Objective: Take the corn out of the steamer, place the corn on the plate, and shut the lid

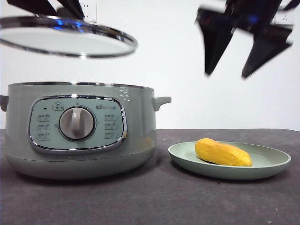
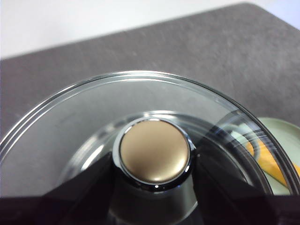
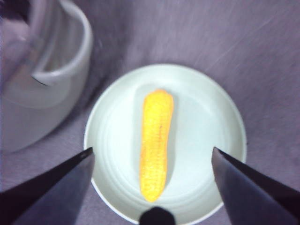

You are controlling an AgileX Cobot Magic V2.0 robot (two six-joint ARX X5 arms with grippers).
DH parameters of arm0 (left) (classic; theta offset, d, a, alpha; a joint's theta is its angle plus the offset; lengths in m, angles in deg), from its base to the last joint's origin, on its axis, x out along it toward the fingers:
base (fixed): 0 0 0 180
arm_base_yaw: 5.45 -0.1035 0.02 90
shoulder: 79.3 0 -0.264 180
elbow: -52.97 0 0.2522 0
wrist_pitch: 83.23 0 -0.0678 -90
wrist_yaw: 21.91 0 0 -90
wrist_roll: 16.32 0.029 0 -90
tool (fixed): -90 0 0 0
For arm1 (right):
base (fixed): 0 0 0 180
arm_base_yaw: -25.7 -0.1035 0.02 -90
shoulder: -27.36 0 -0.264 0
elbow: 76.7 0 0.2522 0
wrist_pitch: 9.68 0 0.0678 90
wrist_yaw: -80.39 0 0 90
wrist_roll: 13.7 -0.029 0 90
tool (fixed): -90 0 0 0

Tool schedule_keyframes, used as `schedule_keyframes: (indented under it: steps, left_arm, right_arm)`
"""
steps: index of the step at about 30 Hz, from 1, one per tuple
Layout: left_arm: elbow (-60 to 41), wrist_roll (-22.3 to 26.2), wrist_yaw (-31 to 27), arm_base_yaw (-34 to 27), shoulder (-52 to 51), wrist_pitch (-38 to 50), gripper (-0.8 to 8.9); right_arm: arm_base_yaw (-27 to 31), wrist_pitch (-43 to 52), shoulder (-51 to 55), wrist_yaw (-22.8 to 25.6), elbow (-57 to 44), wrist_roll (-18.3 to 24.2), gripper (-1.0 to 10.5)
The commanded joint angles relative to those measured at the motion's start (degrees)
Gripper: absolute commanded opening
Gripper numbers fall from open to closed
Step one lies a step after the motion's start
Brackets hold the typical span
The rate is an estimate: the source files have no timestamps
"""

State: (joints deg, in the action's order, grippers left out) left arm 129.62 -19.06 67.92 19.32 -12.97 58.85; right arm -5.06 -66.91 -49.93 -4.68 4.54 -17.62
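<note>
since the corn already lies on the plate at lower right, only closing is left. the left gripper pinches the knob of the glass, chrome-rimmed lid at upper left, above the smooth round steamer. the right gripper, spread wide and empty, hangs above the plate.

You see a yellow-orange corn with fine rows of kernels on a pale green plate. The steamer is pale sage green with a chrome rim and grey dial. The lid is clear glass, chrome-edged, its knob looking tan. The counter is dark grey.
</note>
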Motion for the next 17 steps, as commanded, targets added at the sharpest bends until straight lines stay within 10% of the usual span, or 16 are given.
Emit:
schedule_keyframes:
  steps: [1,17]
  left_arm:
    - [0.59,-0.72,0.59,0.50,1.88,2.91,-0.09]
    - [0.59,-0.44,0.55,3.04,12.41,-0.42,-0.09]
  right_arm:
    - [0.02,-0.57,3.96,0.02,-0.20,-0.72,4.0]
    - [0.02,-5.49,13.68,3.34,-0.20,-0.70,4.0]
